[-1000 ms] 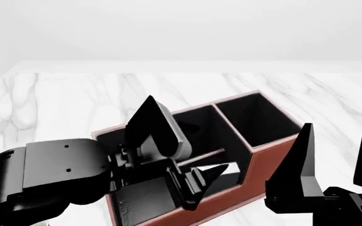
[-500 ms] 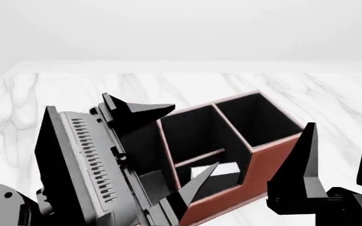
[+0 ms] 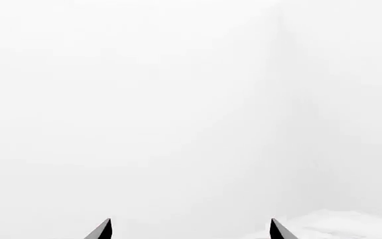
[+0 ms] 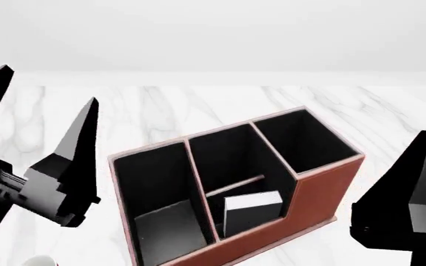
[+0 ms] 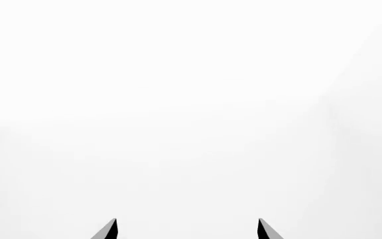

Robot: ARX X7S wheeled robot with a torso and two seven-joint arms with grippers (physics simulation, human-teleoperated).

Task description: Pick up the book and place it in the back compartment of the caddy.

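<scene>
L tool (image 4: 39,100) raised near bench's (image 4: 198,105) left edge, tips up, spread apart, empty. R tool (image 5: 186,229) near right edge, upright, tips apart. Book (image 4: 252,211) stands in caddy's (image 4: 313,188) mid cell.

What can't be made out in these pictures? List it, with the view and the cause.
- Book: head view, lower part hidden behind the caddy front wall.
- Small pale thing: head view, cut off by the bottom edge; too little shows to name it.
- Right arm's jaws: head view, one cut off by the right edge.
- Both wrist views: only jaw tips against blank white; neither book nor caddy shows.
</scene>
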